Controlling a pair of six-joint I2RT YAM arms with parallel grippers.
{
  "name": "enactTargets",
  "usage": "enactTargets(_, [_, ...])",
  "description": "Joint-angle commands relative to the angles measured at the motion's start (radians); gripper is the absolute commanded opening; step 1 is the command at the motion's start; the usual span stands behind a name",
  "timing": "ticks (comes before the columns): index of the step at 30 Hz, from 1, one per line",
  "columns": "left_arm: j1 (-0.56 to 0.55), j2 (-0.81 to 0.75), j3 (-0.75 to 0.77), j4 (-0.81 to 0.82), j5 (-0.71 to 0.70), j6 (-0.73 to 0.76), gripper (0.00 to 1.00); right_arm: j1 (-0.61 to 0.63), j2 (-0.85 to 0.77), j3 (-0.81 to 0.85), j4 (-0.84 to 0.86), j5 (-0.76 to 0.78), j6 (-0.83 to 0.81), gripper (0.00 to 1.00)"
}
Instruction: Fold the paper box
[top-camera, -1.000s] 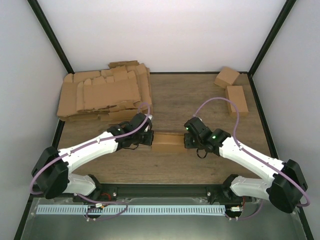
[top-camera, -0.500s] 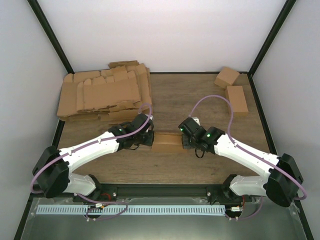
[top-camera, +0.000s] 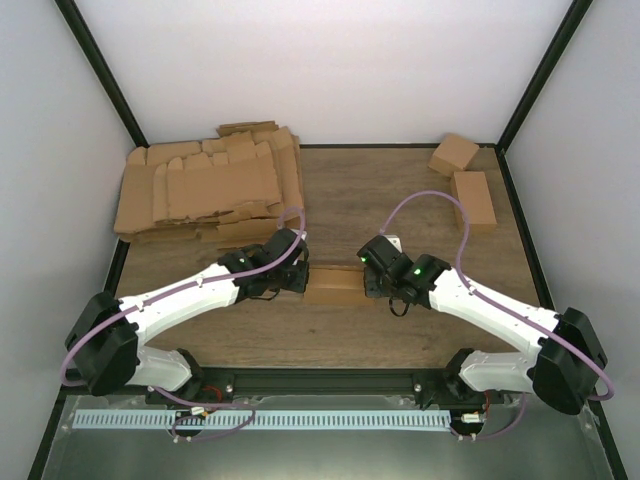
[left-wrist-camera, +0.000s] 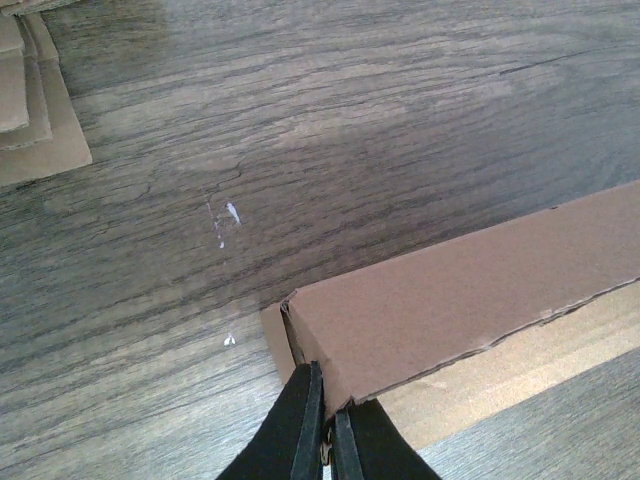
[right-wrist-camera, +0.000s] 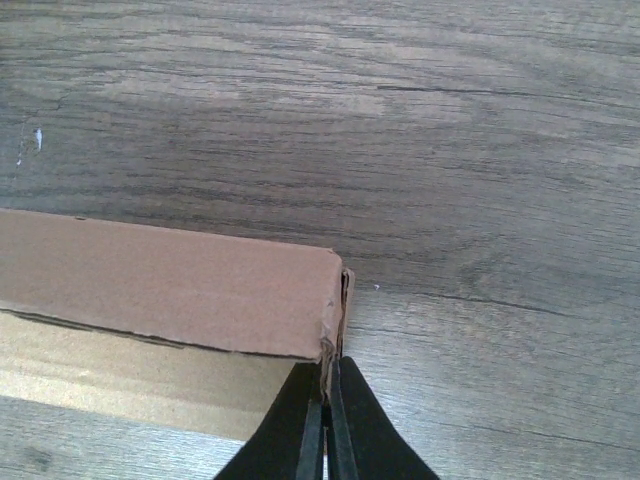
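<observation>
A dark wood-grain counter (top-camera: 400, 200) is carrying everything here. A loose pile of flat cardboard blanks (top-camera: 210, 190) is lying across its far left part, the sheets overlapping unevenly. The paper box (top-camera: 336, 286) is resting near the middle of the near side, a long brown oblong lying crosswise, with a paler cardboard panel lying flat on the wood along one long side. Two small closed cardboard boxes are sitting by the far right corner, one (top-camera: 454, 154) at an angle, the other (top-camera: 473, 198) just beside it, both well apart from the paper box. A few white flecks (left-wrist-camera: 228, 212) are showing on the bare wood near the paper box's left end
</observation>
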Motion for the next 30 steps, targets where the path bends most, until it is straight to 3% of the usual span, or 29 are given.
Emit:
enactTargets(1, [-0.012, 0.011, 0.017, -0.009, 0.002, -0.012, 0.04, 0.008, 0.007, -0.014, -0.063, 0.016, 0.043, 0.01])
enactTargets(14, [0.003, -0.018, 0.032, -0.069, -0.071, -0.030, 0.04, 0.062, 0.030, 0.014, 0.057, -0.070, 0.055, 0.01])
enactTargets(23, [0.098, -0.080, 0.016, -0.121, -0.102, 0.010, 0.04, 0.097, 0.121, 0.077, 0.180, -0.102, 0.051, 0.01])
enactTargets(30, [0.101, -0.073, -0.048, -0.071, -0.050, 0.001, 0.04, 0.097, 0.108, 0.080, 0.143, -0.065, 0.040, 0.01])
